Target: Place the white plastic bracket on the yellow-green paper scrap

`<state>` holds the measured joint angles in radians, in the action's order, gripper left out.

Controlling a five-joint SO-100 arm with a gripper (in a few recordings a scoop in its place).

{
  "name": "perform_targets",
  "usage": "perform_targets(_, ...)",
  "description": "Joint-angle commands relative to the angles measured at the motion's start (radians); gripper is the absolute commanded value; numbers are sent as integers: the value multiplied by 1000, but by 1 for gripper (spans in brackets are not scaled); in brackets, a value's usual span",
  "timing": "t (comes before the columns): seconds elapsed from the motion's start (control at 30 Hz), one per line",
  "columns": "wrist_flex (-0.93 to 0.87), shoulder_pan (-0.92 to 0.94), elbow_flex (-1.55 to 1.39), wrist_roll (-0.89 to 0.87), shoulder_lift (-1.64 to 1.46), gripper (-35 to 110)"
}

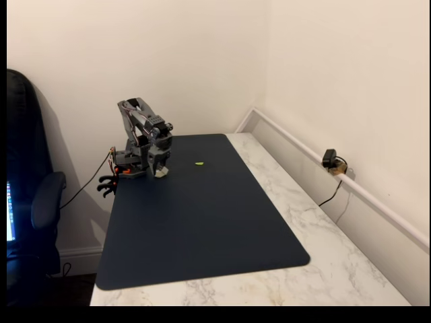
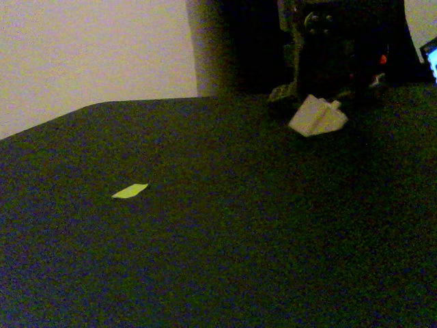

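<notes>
The grey arm stands at the back left corner of the dark mat (image 1: 202,222), folded over with its gripper (image 1: 159,168) pointing down. The white plastic bracket (image 1: 160,173), a small angular off-white piece, sits right at the fingertips. In the low fixed view the bracket (image 2: 317,116) hangs under the dark gripper (image 2: 321,101), which looks shut on it just above the mat (image 2: 225,260). The yellow-green paper scrap (image 1: 199,163) lies flat on the mat a short way right of the gripper. From the low angle the scrap (image 2: 130,191) lies well left of the bracket.
The mat covers most of a white marble table (image 1: 337,256). Walls close off the back and right, with a white rail (image 1: 377,205) and a small black camera (image 1: 330,160) on it. A black chair (image 1: 30,202) stands left of the table.
</notes>
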<state>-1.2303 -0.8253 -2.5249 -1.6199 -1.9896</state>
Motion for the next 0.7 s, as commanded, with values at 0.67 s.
perform_targets(0.67,75,-8,368,204,249,0)
